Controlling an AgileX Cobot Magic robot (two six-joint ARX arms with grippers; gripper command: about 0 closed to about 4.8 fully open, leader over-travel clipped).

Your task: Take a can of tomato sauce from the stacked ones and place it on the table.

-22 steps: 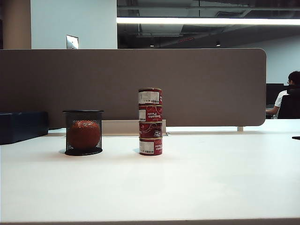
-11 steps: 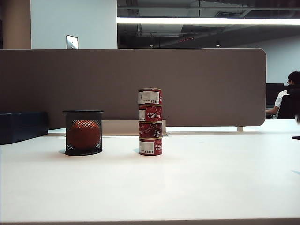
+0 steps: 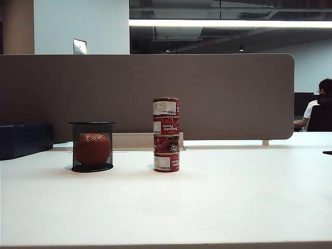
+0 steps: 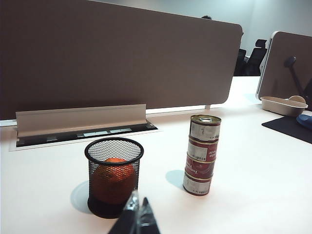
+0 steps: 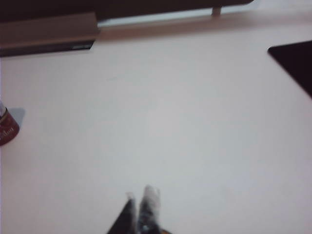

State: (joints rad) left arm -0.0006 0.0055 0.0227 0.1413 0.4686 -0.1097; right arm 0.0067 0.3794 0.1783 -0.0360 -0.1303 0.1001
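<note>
Four small red tins with silver rims are seen standing in one column, the stacked ones (image 3: 166, 134), near the middle of the white desk (image 3: 218, 202), in front of the brown-grey divider panel (image 3: 145, 93). White barcode stickers are shown on the top and bottom tins in the exterior view. The can of tomato sauce (image 3: 166, 143) with the mostly red side is found third from the top, inside the column, with one tin beneath it and two above. Which of the tins is meant to be taken cannot be told for certain.

To the left of the column in the exterior view, well apart from it, a black mesh cup (image 3: 92, 146) is set on the desk, and an orange ball (image 3: 92, 149) is held inside it.

No arm is seen in the exterior view. The left gripper (image 4: 138, 214) is seen in its wrist view with its fingers brought together and nothing between them, hanging near the mesh cup. The right gripper (image 5: 141, 207) (blurred in its wrist view) is seen narrowed to a close, empty, above the desk and well apart from the column.
</note>
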